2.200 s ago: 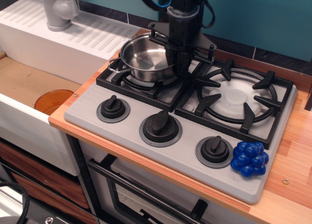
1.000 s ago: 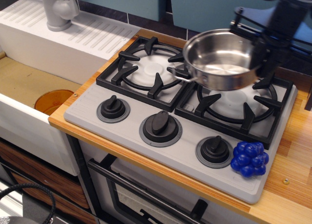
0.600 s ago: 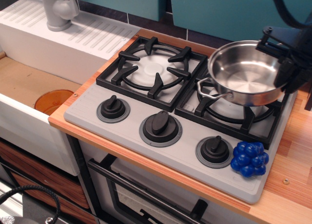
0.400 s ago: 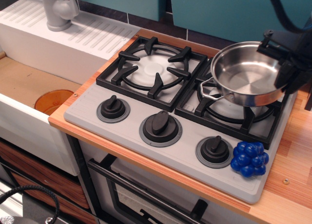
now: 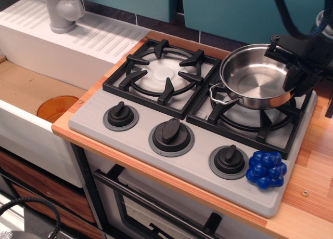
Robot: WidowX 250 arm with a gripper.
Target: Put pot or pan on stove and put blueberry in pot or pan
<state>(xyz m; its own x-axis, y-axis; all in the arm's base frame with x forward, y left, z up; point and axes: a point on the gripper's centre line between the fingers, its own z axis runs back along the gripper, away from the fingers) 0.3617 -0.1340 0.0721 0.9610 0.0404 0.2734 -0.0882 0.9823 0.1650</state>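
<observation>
A: Where's the pot (image 5: 256,77)?

B: Just above the right grate of the stove (image 5: 156,114), its 3 o'clock rim pinched in the closed gripper (image 5: 297,75).

A: Best move?

B: Level it, centre it, lower until seated, release. The blueberry (image 5: 267,169) waits at the stove's 5 o'clock corner.

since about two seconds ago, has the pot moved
Yes. The pot went from the left burner grate to over the right burner grate, gripped at its right rim by the end effector.
</observation>
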